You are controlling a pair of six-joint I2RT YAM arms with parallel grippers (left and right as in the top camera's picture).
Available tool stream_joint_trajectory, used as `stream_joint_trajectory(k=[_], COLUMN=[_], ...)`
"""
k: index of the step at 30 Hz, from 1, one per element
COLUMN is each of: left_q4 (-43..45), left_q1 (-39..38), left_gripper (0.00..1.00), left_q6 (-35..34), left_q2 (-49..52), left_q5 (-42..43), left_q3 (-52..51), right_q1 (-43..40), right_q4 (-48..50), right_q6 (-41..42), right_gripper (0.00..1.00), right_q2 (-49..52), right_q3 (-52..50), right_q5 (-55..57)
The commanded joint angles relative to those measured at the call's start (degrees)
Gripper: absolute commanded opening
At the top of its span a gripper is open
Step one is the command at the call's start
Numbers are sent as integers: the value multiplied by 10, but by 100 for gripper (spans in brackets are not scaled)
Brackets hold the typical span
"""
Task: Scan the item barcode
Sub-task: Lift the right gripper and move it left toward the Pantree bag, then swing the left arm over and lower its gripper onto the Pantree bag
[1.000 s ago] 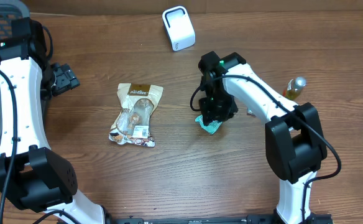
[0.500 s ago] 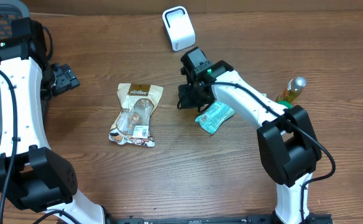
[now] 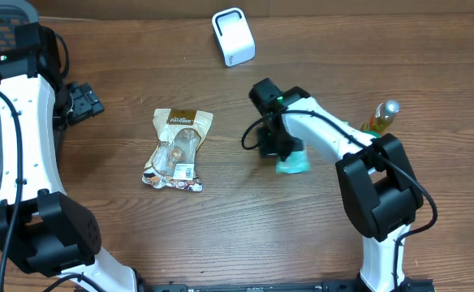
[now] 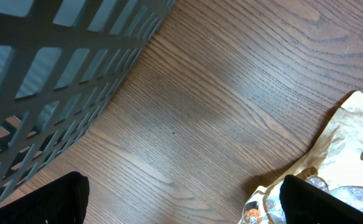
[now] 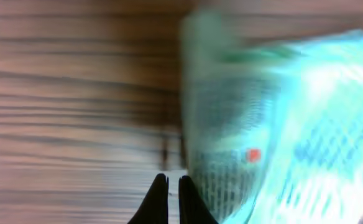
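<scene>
A teal packet (image 3: 294, 165) lies on the wooden table, partly under my right gripper (image 3: 274, 147). In the right wrist view the packet (image 5: 281, 124) is blurred and fills the right side, its edge touching the right of my shut gripper (image 5: 173, 183); nothing shows between the fingertips. A brown snack bag (image 3: 178, 149) with a small label lies left of centre. My left gripper (image 3: 84, 100) hangs open at the far left, its fingers (image 4: 41, 202) wide apart over bare wood, with a corner of the snack bag (image 4: 349, 155) by the right finger. A white scanner (image 3: 233, 36) stands at the back.
A grey mesh basket (image 3: 2, 20) sits at the back left corner, and its wall (image 4: 57, 81) fills the upper left of the left wrist view. A small bottle (image 3: 383, 115) with a silver cap stands at the right, beside the right arm.
The right gripper left the teal packet, swung left and shut, then came back onto it. The packet has shifted right and toward the front. The left arm has not moved.
</scene>
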Motion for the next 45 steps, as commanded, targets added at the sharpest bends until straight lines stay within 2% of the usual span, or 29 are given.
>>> stream_joint_trajectory(k=[1, 8, 18, 23, 27, 29, 34, 45], left_q4=[0, 1, 1, 1, 0, 1, 1, 1], left_q1=[-2, -2, -2, -2, -2, -2, -2, -2], left_gripper=[100, 100, 99, 100, 100, 100, 100, 100], left_q6=[11, 11, 11, 11, 11, 10, 10, 11], left_q2=[6, 6, 6, 6, 6, 6, 6, 6], left_q5=[-7, -7, -7, -7, -7, -7, -7, -7], left_q3=[10, 10, 10, 10, 10, 10, 10, 10], right_q1=[-30, -76, -65, -36, -10, 3, 21, 20], right_q4=[-19, -19, 2, 52, 103, 134, 193, 197], right_q6=[-4, -3, -3, -3, -1, -1, -1, -1], right_gripper=[6, 9, 13, 25, 67, 100, 100, 100], right_q2=[-4, -4, -4, -4, -4, -4, -4, -4], right_q3=[-3, -3, -3, -3, -3, -3, -3, -3], right_q5=[70, 62, -82, -170, -193, -193, -173, -167])
